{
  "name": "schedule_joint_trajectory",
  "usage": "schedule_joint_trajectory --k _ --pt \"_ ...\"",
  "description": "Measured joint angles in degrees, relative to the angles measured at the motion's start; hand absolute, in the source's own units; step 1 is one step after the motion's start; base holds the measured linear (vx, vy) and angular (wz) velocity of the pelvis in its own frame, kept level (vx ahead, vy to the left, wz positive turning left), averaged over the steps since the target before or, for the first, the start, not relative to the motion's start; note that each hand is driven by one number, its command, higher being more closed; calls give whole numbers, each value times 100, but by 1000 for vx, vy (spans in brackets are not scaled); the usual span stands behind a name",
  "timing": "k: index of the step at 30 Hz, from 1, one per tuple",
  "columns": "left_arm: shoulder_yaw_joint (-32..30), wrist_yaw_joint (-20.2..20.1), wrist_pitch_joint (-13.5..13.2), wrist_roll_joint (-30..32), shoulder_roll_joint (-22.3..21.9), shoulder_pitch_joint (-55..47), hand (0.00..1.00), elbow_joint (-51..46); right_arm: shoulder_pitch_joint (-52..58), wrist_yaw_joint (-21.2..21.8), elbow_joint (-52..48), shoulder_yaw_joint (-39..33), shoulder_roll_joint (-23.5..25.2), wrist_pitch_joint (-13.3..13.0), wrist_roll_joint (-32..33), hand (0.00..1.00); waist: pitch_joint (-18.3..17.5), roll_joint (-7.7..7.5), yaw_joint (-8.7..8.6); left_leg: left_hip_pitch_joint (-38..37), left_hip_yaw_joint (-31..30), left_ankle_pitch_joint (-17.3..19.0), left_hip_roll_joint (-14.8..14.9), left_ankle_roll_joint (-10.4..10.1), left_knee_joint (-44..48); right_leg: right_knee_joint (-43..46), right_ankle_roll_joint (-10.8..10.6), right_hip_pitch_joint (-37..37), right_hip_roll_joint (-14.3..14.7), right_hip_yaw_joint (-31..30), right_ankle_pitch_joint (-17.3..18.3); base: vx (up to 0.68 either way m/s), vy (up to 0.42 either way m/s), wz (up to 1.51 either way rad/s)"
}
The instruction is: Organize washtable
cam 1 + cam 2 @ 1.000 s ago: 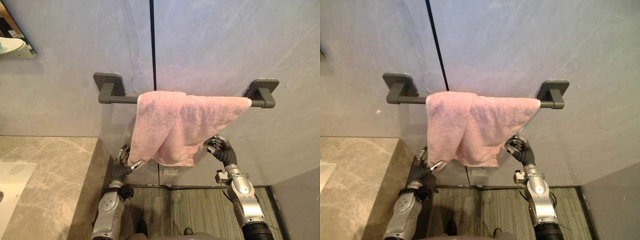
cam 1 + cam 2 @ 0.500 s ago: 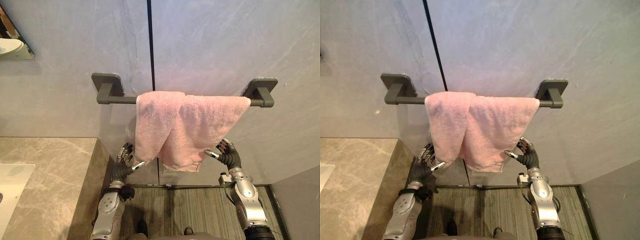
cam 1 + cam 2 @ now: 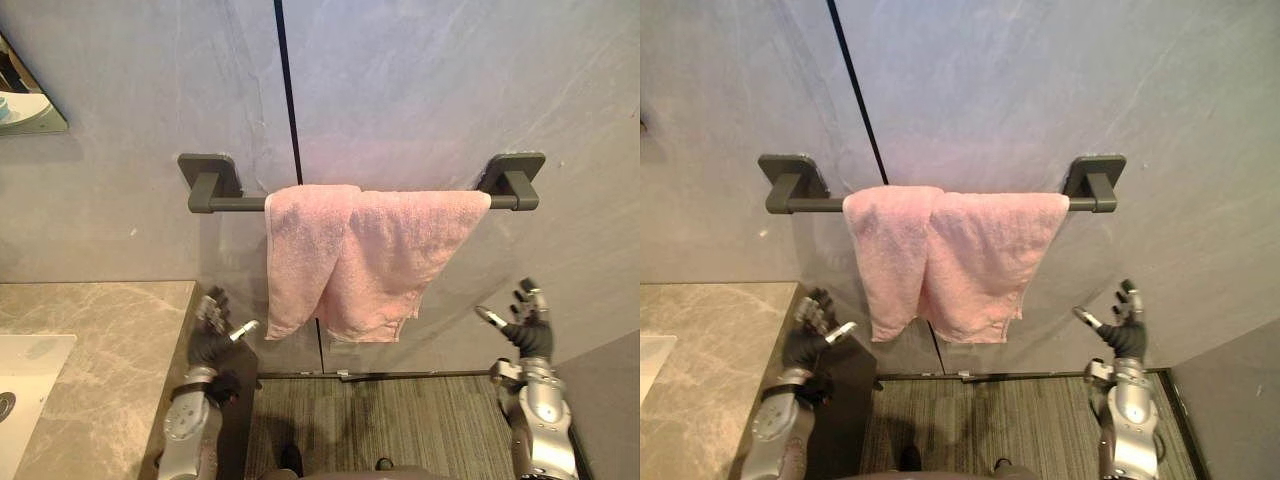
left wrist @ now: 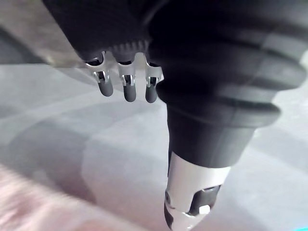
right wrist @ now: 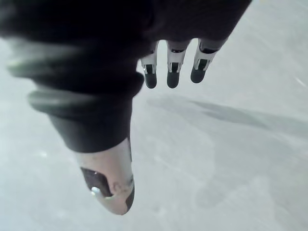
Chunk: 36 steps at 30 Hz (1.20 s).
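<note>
Towel (image 3: 350, 255) hangs bunched and uneven over the bar (image 3: 235, 203). Left hand (image 3: 212, 335) and right hand (image 3: 525, 325) are open, empty, apart from it. Risk: a one-sided tug could drag it off the bar.

Free space beneath towel (image 3: 345, 260); counter (image 3: 100, 340) at left.

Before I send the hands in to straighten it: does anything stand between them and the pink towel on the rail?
Nothing visible does. The pink towel hangs from the rail; the left hand and right hand, both open, flank it lower down, with open gaps between.
</note>
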<state>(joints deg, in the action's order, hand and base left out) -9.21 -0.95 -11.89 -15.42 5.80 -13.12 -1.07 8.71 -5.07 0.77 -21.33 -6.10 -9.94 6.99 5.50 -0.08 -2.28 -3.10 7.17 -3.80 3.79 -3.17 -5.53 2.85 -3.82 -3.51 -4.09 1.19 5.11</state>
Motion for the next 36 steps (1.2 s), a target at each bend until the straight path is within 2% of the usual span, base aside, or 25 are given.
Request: schedule_joint_trajectory --k 3,8,11,13,15,16,18,20,24,25,26,29,32,36 --pt "-241 105 -100 -44 -8 -2 0 -816 31 -113 -595 -324 -1 -18 -87 0 -3 5 -11 -65 1 1 -3 1 0 -1 0 -57 -4 1 0 -11 0 0" --pt "-306 252 -486 -93 -57 0 0 -2383 25 -147 -2054 -415 0 -158 -150 0 -7 29 -25 -137 1 2 -5 1 0 -4 1 -127 -7 1 -1 -13 0 0" --pt "-339 248 -736 -230 -56 3 0 -3198 -56 -102 -3018 -361 -5 -497 -119 0 -6 42 -31 -155 6 2 -5 2 1 0 1 -139 -5 -3 -2 0 0 0" --pt "-336 235 -803 -321 -53 6 0 -3597 -144 -20 -3461 -217 -11 -702 15 0 -7 41 -40 -177 14 2 -5 2 2 3 1 -153 -5 -12 -2 -8 0 -2" --pt "-130 202 -953 -548 -9 32 0 -4033 -409 135 -3731 183 -71 -990 265 0 -7 39 -52 -234 40 3 -5 4 2 13 0 -197 -6 -39 -3 -23 0 -5" --pt "-30 187 -978 -573 23 44 0 -4102 -471 182 -3762 282 -87 -1002 315 0 -6 39 -51 -263 48 8 -6 8 1 9 -1 -227 -7 -46 -3 -31 1 -9" --pt "499 -64 -1076 -934 243 74 0 -4379 -690 476 -3820 806 -223 -1181 783 0 -15 51 -40 -318 82 19 -4 5 1 22 -1 -244 -4 -91 -3 -46 -1 -8" --pt "1045 -334 -1118 -1206 456 93 0 -4463 -829 737 -3826 1296 -299 -1246 1289 0 -19 56 -39 -337 100 18 -4 6 0 42 -1 -240 -3 -114 -3 -47 -3 -5" --pt "2115 -1059 -1027 -1927 847 230 0 -4261 -931 1460 -3818 2356 -570 -1194 2507 0 -36 73 -19 -363 131 16 -6 7 0 91 -8 -234 -3 -146 -7 -23 -2 -4" --pt "2232 -1164 -974 -2006 909 289 0 -4155 -930 1561 -3817 2481 -639 -1182 2620 0 -40 75 -12 -365 131 15 -6 8 1 94 -9 -234 -3 -146 -8 0 0 0" --pt "2392 -1300 -909 -2097 1017 363 0 -3974 -938 1714 -3814 2627 -754 -1108 2787 0 -59 81 -9 -365 131 14 -6 8 1 96 -10 -234 -3 -146 -9 0 0 0" --pt "3051 -1747 -579 -2291 1734 533 0 -3149 -920 2192 -3735 2934 -1443 -797 3281 0 -125 76 -26 -381 153 14 -5 9 1 102 -13 -236 0 -170 -11 -16 -9 -4" --pt "3290 -2067 -377 -2290 2218 534 0 -2711 -779 2454 -3453 3020 -1962 -599 3587 0 -127 68 -55 -416 207 16 -4 10 0 105 -17 -237 2 -227 -14 -23 -5 -8" --pt "3397 -2281 -287 -2205 2520 544 0 -2384 -510 2557 -2898 3146 -2277 -302 3634 0 -124 64 -70 -453 263 22 -3 15 -2 106 -19 -236 4 -289 -16 -25 -4 -8"
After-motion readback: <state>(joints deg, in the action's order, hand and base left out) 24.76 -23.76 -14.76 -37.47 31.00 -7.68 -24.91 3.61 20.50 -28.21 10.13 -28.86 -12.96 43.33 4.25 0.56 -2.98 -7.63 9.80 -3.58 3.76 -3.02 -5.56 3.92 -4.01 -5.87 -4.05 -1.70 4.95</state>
